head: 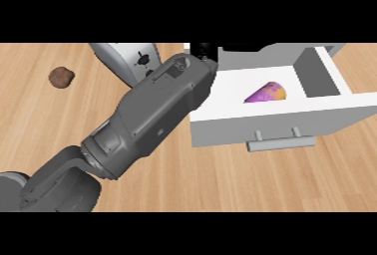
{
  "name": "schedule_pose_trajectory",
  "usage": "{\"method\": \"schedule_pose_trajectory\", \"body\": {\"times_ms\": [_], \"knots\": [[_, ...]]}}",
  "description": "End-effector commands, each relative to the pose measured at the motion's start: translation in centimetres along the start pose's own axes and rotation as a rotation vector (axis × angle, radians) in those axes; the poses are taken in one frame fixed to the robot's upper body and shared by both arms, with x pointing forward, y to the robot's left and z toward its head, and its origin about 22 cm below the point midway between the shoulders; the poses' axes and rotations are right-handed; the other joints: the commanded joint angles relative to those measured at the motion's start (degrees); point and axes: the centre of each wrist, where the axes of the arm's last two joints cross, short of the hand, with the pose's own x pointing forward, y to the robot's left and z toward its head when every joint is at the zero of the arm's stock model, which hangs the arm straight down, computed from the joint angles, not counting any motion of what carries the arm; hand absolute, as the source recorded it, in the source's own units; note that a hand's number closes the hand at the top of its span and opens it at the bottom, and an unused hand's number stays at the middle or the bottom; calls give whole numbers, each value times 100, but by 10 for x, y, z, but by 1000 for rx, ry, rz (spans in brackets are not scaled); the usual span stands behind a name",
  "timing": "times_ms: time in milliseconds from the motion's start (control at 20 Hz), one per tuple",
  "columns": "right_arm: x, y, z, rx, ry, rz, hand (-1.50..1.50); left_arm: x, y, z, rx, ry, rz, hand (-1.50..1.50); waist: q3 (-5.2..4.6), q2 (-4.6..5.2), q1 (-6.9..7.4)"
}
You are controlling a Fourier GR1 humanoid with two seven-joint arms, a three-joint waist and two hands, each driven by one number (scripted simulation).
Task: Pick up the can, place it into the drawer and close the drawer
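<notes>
1. The can (pixel 267 93) lay on its side inside the open drawer (pixel 324 107), purple and orange against the white floor, near the drawer's middle. From how things lay, the placing step looked finished or all but finished.

2. The left forearm (pixel 151 117) reached diagonally from the lower left corner up to the drawer's back left corner. Only a small black part of the left robot hand (pixel 202 49) showed there, at the top band. Whether its fingers were straight or curled could not be told, nor whether it touched the drawer wall.

3. The can sat apart from the black part of the robot hand, so nothing visible suggested it was gripped.

4. The remaining step, as I judged it, was closing the drawer. That would call for clearing the forearm from above the drawer's left wall, then pressing on the front panel near the grey handle (pixel 281 143) and pushing away from the robot.

5. The right robot hand showed nowhere in the head view.

6. Hidden or unclear: the forearm covered the drawer's left edge and most of a grey-and-white object (pixel 123 55) on the table (pixel 221 184) behind it; what that object was could not be made out. A small brown lump (pixel 62 77) lay well apart at the left, unidentifiable.
</notes>
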Motion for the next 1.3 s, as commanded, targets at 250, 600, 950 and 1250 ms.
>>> {"method": "schedule_pose_trajectory", "body": {"times_ms": [250, 600, 950, 1250], "knots": [[30, 22, -23, 102, -198, 245, -150, 2, -3, 4, -13, -71, 39, -150, -6, -1, 145], [21, 43, -62, 164, -226, 413, -150, 6, -7, 6, -11, -73, 64, -150, -3, 1, 341], [18, 90, -93, 193, -248, 586, -150, 2, -2, 3, -25, -62, 73, -150, -13, -41, 521], [-26, 138, -122, 227, -266, 680, -150, -5, -7, 18, -7, -30, 63, -150, -9, -88, 576]]}}
